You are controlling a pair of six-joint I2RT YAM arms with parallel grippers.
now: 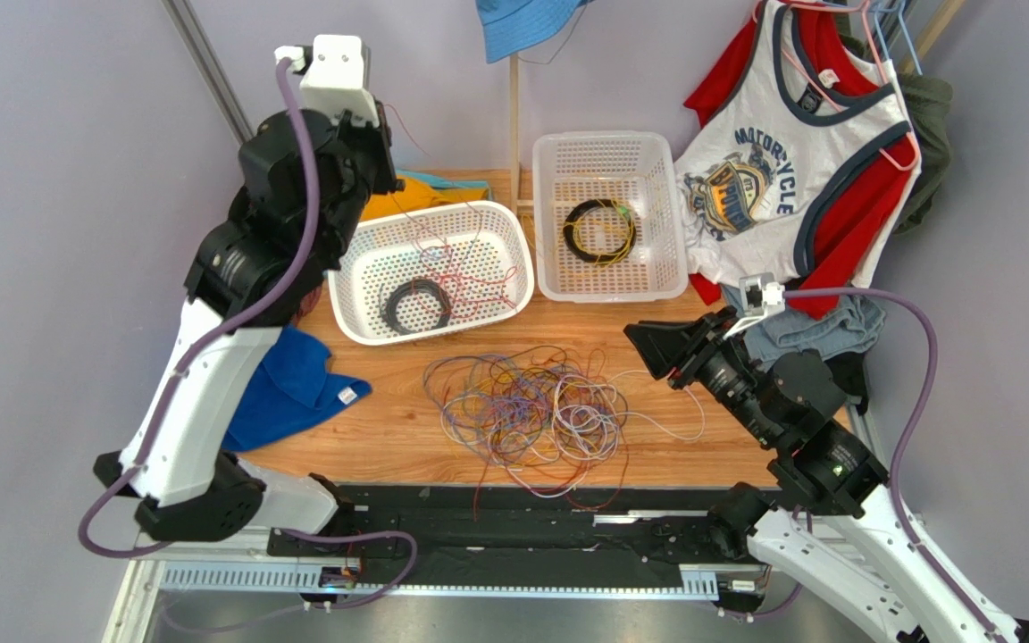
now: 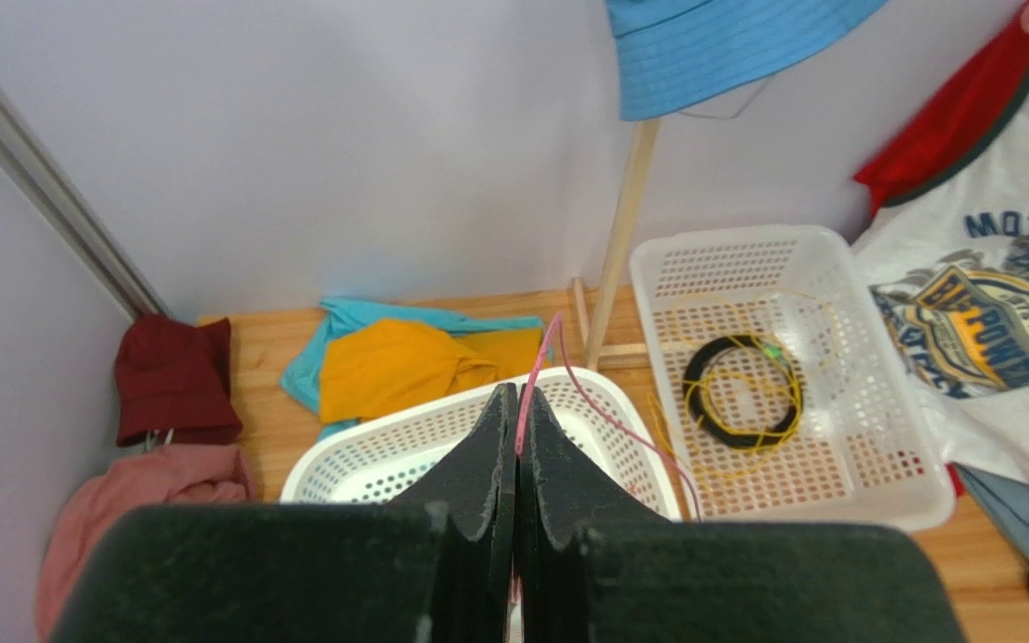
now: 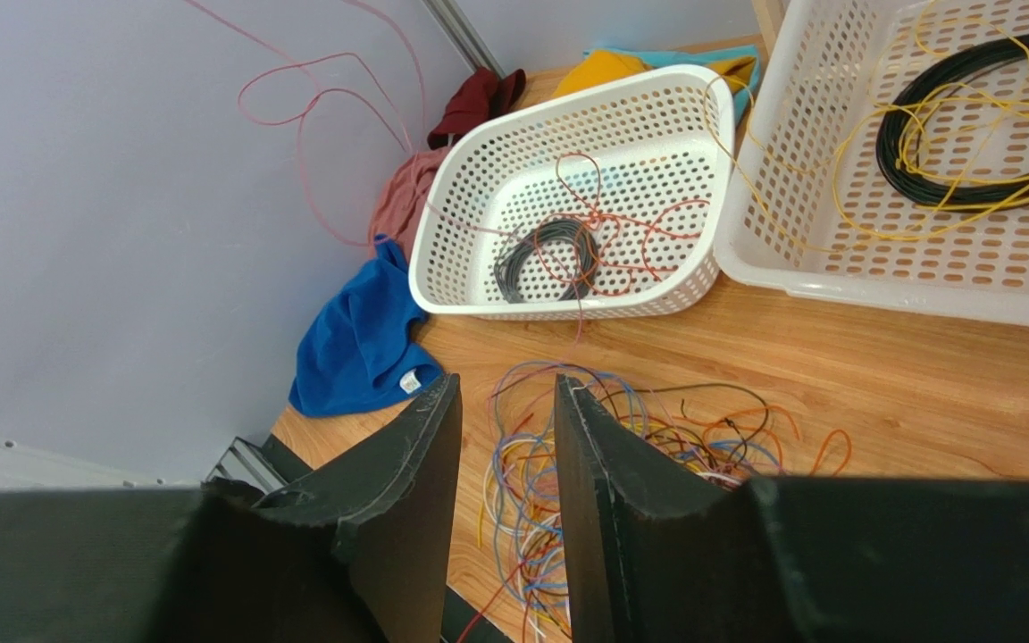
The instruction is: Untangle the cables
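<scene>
The cables lie as a loose multicoloured tangle on the wooden table in front of the baskets, also below my right gripper in its wrist view. My left gripper is raised high above the left basket and is shut on a thin pink cable. That cable loops through the air down towards the basket. My right gripper hovers at the tangle's right side, open, with nothing between its fingers.
The left basket holds a black coil and red wires. The right basket holds a black coil with yellow wire. A blue cloth lies at left; a T-shirt hangs at right; a wooden pole stands behind.
</scene>
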